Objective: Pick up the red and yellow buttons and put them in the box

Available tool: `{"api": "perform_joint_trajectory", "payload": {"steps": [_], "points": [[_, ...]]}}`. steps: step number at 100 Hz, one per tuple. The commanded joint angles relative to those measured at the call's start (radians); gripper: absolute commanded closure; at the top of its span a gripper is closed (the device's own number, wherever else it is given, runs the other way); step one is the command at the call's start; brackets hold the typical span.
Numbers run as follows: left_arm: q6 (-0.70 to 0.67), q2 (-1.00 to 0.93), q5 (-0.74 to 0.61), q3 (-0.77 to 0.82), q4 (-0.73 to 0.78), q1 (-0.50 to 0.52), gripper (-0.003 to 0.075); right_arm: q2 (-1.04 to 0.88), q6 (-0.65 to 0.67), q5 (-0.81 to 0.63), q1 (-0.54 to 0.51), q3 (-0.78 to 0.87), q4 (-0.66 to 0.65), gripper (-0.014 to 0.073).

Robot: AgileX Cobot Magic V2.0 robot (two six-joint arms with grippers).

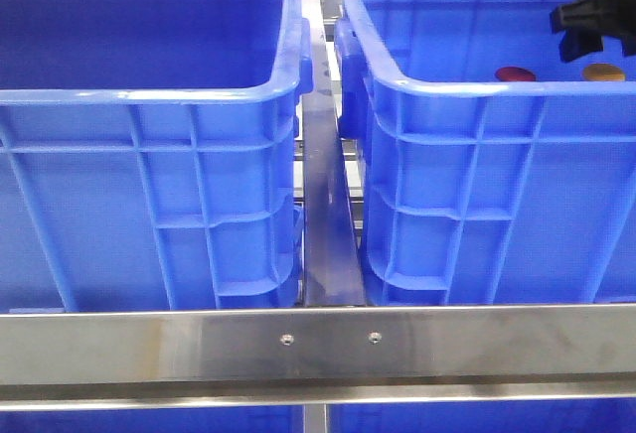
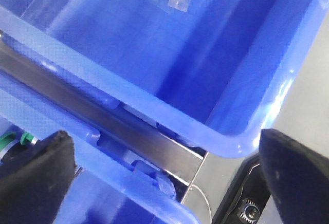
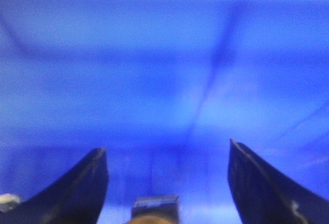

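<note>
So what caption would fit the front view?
Two blue crates side by side; red button and yellow button lie in the right crate, right gripper above.

Two large blue crates stand side by side in the front view, the left crate (image 1: 149, 155) and the right crate (image 1: 497, 185), with parts of further blue crates showing behind and below them. Two buttons lie in the right crate: one red button (image 1: 515, 74) and one yellow button (image 1: 603, 72). One metal rail (image 1: 318, 339) crosses in front.
</note>
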Motion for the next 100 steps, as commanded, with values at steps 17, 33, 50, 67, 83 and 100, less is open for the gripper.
{"api": "perform_joint_trajectory", "payload": {"steps": [17, 33, 50, 67, 83, 100], "points": [[-0.001, -0.050, -0.062, -0.031, -0.006, -0.011, 0.0042, -0.141, -0.007, -0.018, -0.005, 0.037, 0.004, 0.0067], [-0.001, -0.050, -0.062, -0.031, -0.006, -0.011, 0.0043, -0.248, -0.007, -0.028, -0.005, 0.138, 0.004, 0.0074], [-0.012, -0.050, -0.087, -0.031, -0.006, -0.011, 0.0133, -0.403, -0.007, -0.012, -0.005, 0.280, 0.023, 0.0296], [-0.016, -0.050, -0.102, -0.031, -0.006, -0.011, 0.0343, -0.597, -0.007, -0.018, -0.005, 0.454, 0.075, 0.0586], [-0.016, -0.050, -0.109, -0.031, -0.006, -0.011, 0.0637, -0.806, -0.007, -0.019, -0.005, 0.609, 0.102, 0.0662], [-0.016, -0.053, -0.114, -0.031, -0.008, -0.011, 0.0740, -1.024, -0.007, 0.015, -0.005, 0.736, 0.102, 0.0663]]}}
